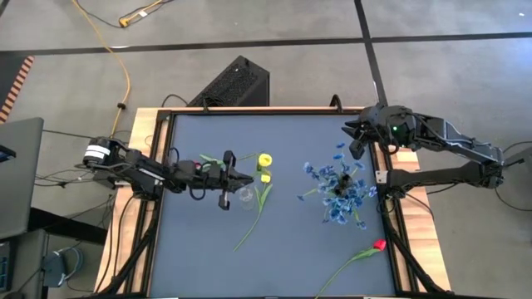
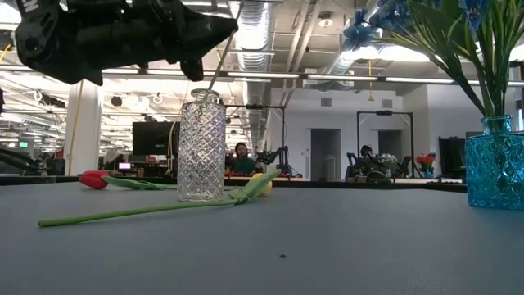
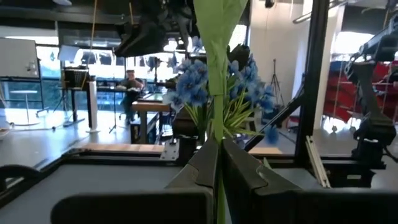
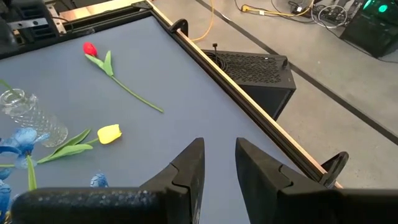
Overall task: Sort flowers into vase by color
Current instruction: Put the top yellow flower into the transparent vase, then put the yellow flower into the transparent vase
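Observation:
My left gripper [image 1: 246, 178] [image 3: 219, 149] hovers over the clear cut-glass vase [image 1: 245, 196] [image 2: 201, 147], shut on a yellow tulip whose head [image 1: 264, 159] stands above it. A second yellow tulip [image 1: 266, 177] [image 2: 260, 185] lies flat on the mat beside that vase. The blue glass vase [image 1: 339, 202] [image 2: 494, 164] stands on the mat and holds several blue blossom stems. A red tulip [image 1: 378, 245] [image 4: 91, 48] lies near the table's near right corner. My right gripper [image 1: 354, 138] [image 4: 219, 155] is open, raised over the far right corner, touching nothing. My left gripper pinches the yellow tulip's green stem [image 3: 217, 118] between its two fingers, which lie level across it. The stem stands nearly upright, leaves above the fingers. Its thin lower end [image 2: 214, 78] slants down into the clear vase's mouth.
A dark mat covers the table inside a raised wooden and black frame [image 1: 391, 208]. A black box [image 1: 237, 83] sits on the floor beyond the far edge. Open mat lies along the near side and the far middle.

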